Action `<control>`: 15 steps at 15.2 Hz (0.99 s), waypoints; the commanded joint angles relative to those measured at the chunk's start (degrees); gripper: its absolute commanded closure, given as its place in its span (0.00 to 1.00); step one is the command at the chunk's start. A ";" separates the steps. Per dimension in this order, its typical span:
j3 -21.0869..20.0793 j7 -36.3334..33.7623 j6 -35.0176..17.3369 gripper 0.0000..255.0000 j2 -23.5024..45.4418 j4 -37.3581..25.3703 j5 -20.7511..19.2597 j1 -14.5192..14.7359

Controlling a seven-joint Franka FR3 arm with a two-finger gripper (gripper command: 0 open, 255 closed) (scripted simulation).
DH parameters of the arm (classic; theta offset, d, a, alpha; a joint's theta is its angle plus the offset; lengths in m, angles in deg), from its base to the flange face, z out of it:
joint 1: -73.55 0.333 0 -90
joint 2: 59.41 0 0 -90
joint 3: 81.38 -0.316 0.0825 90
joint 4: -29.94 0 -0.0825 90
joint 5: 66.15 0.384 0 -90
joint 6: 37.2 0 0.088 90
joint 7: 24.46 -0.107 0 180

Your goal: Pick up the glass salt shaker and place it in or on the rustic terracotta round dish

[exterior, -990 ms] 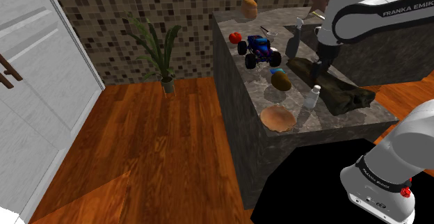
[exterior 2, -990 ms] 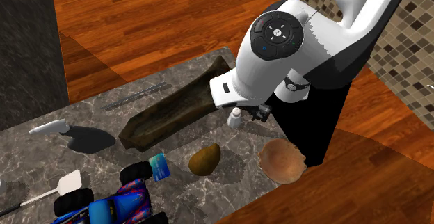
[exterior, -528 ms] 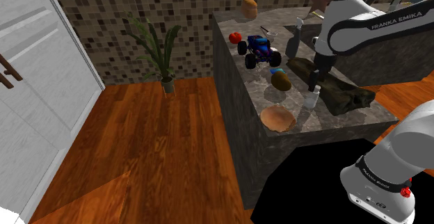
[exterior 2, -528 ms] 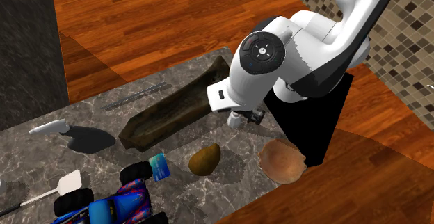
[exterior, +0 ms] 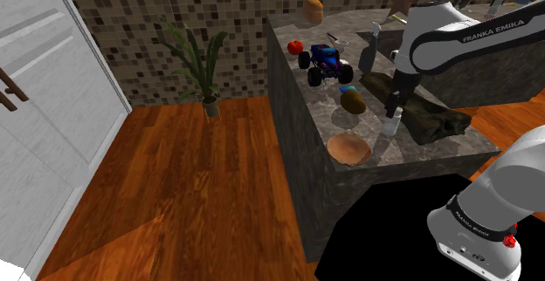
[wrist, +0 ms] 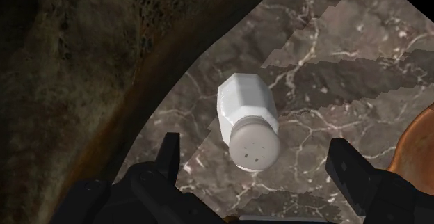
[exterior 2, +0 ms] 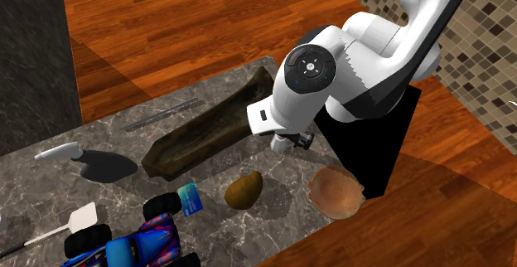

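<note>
Arm comes down onto the shaker

Compared with one second ago, I see in the shoulder view that the white arm [exterior: 454,39] is lower: its forearm no longer reaches the picture's top edge, and the gripper [exterior: 394,111], which was well above the salt shaker [exterior: 390,126], now sits right at its cap. Most of this descent is in the first half second; after that it drops only a little more. In the second exterior view the round wrist joint [exterior 2: 303,68] is now more to the left and lower, the gripper [exterior 2: 293,140] is closer to the counter [exterior 2: 124,145], and more of the black stand [exterior 2: 377,153] shows.
</note>
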 commanded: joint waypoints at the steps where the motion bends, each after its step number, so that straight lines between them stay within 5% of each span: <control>1: 0.00 0.00 0.00 0.00 0.00 0.00 0.00 0.00; 2: 0.00 0.00 0.00 1.00 0.00 0.00 0.00 0.00; 11: -0.01 0.00 -0.01 1.00 0.01 0.01 0.01 -0.01; 15: -0.35 0.31 3.78 1.00 -1.91 -1.88 0.39 0.09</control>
